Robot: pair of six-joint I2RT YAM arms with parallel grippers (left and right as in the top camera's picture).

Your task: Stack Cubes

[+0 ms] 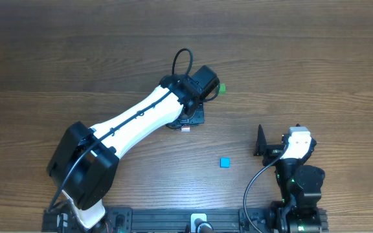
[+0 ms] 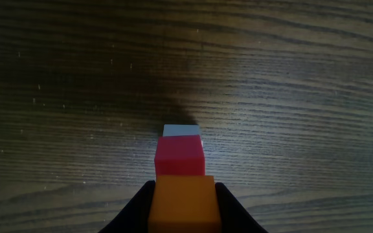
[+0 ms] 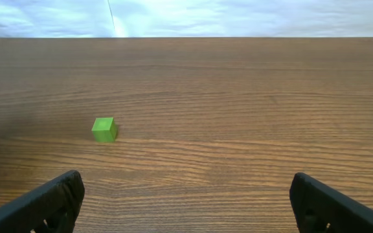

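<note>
two loose cubes are sitting on the table (image 1: pixel 57 52) in the top view: green cube (image 1: pixel 222 88) just beside the left arm (image 1: pixel 141 120) at its wrist, blue cube (image 1: pixel 225 162) nearer the bases, well apart from it. left wrist view: your left gripper (image 2: pixel 184 186) is clamping the orange cube (image 2: pixel 185 206) and hanging over the red cube (image 2: pixel 180 157), which is sitting on a pale grey cube (image 2: pixel 181 131). can't tell if orange is touching red yet. orange is looking slightly offset, so letting go off-centre or pressing down is risking a toppled stack. right wrist view: right gripper (image 3: pixel 186 180) is sitting raised, jaws wide apart, holding nothing, green cube lying ahead.
</note>
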